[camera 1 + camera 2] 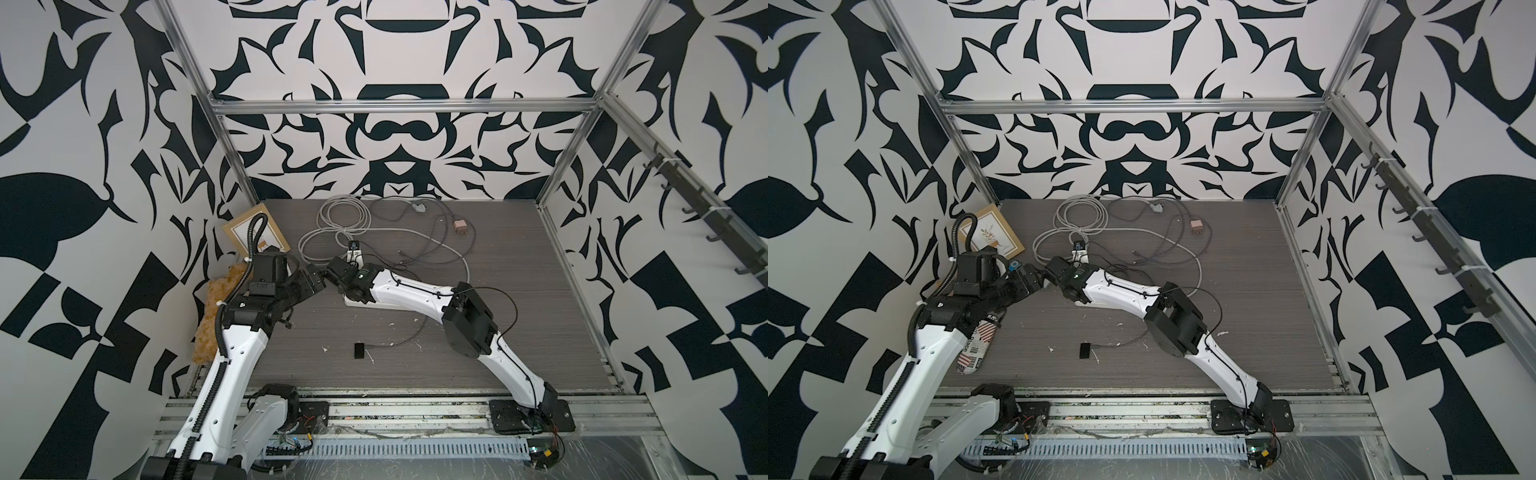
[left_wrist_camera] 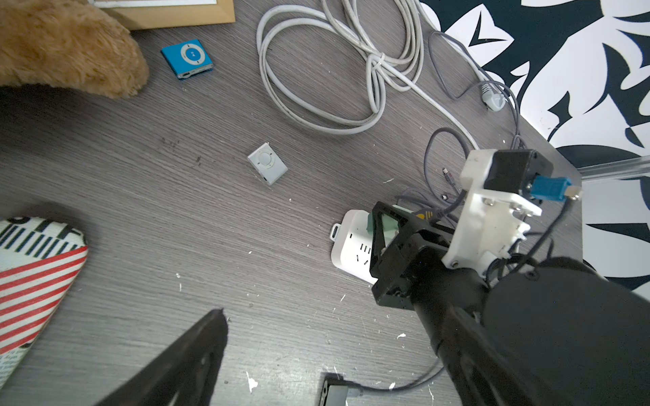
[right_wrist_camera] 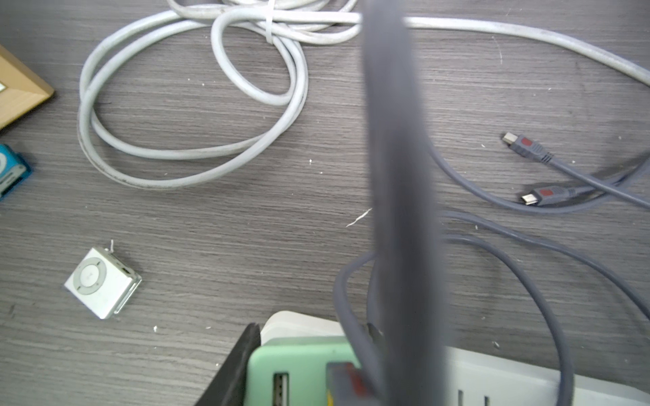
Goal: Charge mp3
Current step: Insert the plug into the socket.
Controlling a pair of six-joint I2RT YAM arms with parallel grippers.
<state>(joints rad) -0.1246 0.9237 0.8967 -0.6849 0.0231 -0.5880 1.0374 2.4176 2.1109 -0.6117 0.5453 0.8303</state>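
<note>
The right gripper pinches the green charger on the strip. The left gripper hangs spread wide. The mp3 lies free on the counter.

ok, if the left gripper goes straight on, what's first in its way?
Likely the right gripper, closed on the green charger: in both top views it sits just ahead of the left gripper. Depth unclear.
</note>
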